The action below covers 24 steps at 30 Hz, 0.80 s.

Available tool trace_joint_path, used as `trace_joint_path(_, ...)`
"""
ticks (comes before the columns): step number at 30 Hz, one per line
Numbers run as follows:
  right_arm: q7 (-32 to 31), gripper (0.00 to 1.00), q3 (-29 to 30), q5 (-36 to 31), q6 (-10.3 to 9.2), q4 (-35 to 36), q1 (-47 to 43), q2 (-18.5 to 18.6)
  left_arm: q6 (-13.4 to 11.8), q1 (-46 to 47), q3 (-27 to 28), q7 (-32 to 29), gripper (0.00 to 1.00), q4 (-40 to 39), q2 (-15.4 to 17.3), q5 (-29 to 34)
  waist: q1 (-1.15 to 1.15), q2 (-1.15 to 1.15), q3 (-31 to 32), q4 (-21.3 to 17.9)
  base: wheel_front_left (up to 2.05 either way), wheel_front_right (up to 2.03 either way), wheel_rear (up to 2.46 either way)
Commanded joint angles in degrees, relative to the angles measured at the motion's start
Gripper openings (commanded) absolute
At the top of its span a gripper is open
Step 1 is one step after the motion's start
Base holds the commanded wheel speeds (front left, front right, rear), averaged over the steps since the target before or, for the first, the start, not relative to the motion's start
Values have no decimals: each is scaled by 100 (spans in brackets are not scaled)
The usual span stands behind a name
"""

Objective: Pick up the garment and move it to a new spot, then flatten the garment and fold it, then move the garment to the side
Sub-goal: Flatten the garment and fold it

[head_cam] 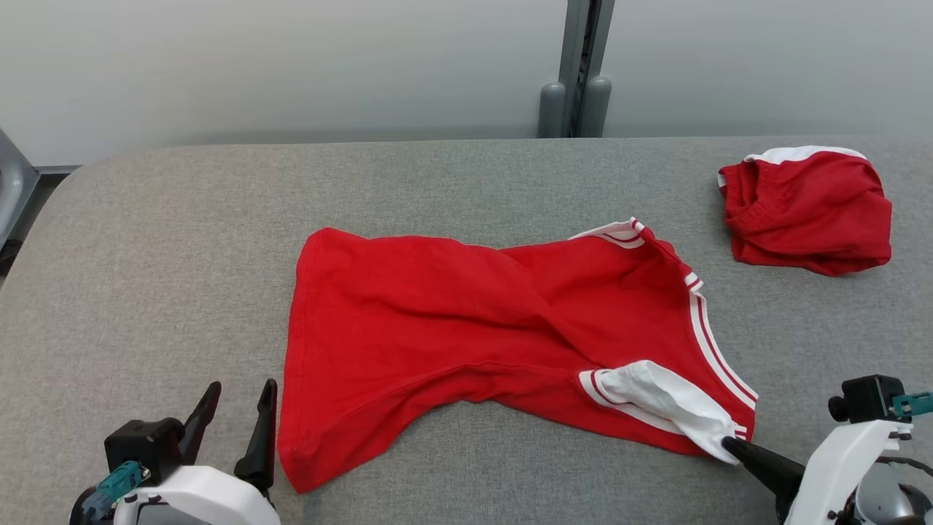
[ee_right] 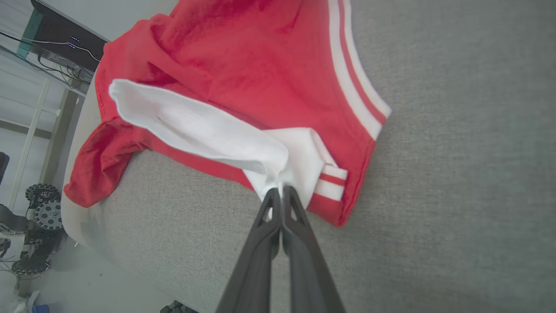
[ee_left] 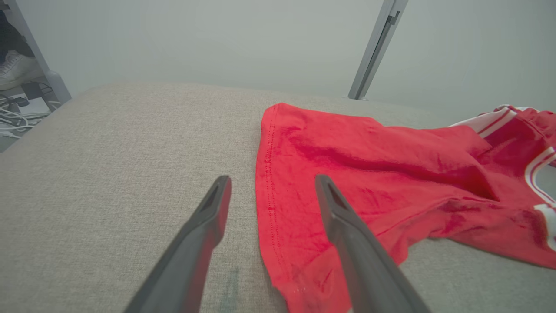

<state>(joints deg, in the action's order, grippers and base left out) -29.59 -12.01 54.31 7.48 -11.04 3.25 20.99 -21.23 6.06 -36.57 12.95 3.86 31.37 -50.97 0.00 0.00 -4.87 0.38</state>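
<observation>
Being pinched between the closed-together fingers of the right gripper [ee_right: 279, 192] is a white fold [ee_right: 204, 130] of the garment [head_cam: 452, 321], at its near right corner, just beside a red-and-white striped cuff [ee_right: 331, 182]. The fold is being pulled into a point at the fingertips, while the rest of the cloth is being borne by the grey table [head_cam: 182, 240]. The left gripper [head_cam: 243, 386] is being held wide, with nothing between its fingers, low at the near left of the table. Its right finger is being held just beside the garment's near left corner, and whether it is touching the cloth cannot be told. In the left wrist view the stitched hem [ee_left: 267, 174] is being seen running up between the two fingers. The garment is being shown spread across the middle of the table, red, creased and twisted through its middle, with the hem at the left and a striped band [head_cam: 711, 343] along its right edge. A second red garment [head_cam: 809, 211] is being shown bunched at the far right of the table, well apart from the first. Beyond the far edge a grey post [head_cam: 579, 65] is being seen against a pale wall [head_cam: 291, 65], and off the table's left end some cables [ee_left: 17, 115] are being shown on the floor.
</observation>
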Motion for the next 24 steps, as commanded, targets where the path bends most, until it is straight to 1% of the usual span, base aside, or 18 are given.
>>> trace_joint_path(1,-66,0,6,-32,4,65,-61,46,-14,-66,23,0,100,-1,19,-24,0,0,-2,-9,0,0,0)
trace_joint_path(5,-475,0,83,-141,3,320,-250,113,-29,-74,12,-22,100,-11,29,-44,0,0,6,-36,0,0,0)
trace_joint_path(8,-916,0,126,-179,3,441,-425,105,-26,-76,-10,-48,100,-4,15,-56,0,0,21,-38,0,0,0)
trace_joint_path(11,-1165,0,273,-269,3,549,-552,40,-19,-71,-21,-63,100,4,6,-67,0,0,28,-28,0,0,0)
trace_joint_path(12,-1213,25,335,-321,3,576,-594,7,-19,-73,-26,-66,100,10,4,-65,0,0,32,-25,0,0,0)
trace_joint_path(13,-1242,92,391,-371,3,601,-615,-23,-19,-73,-29,-73,100,12,3,-67,0,0,33,-22,0,0,0)
trace_joint_path(14,-1276,100,442,-399,3,622,-624,-66,-20,-73,-34,-76,100,13,0,-71,0,0,32,-19,0,0,0)
trace_joint_path(20,-1620,100,800,-349,3,873,-778,-349,-27,-88,-51,-101,100,17,8,-79,0,0,43,1,0,0,0)
trace_joint_path(24,-1819,100,1201,-234,4,1198,-927,-419,-42,-101,-48,-113,100,3,35,-95,0,0,52,1,0,0,0)
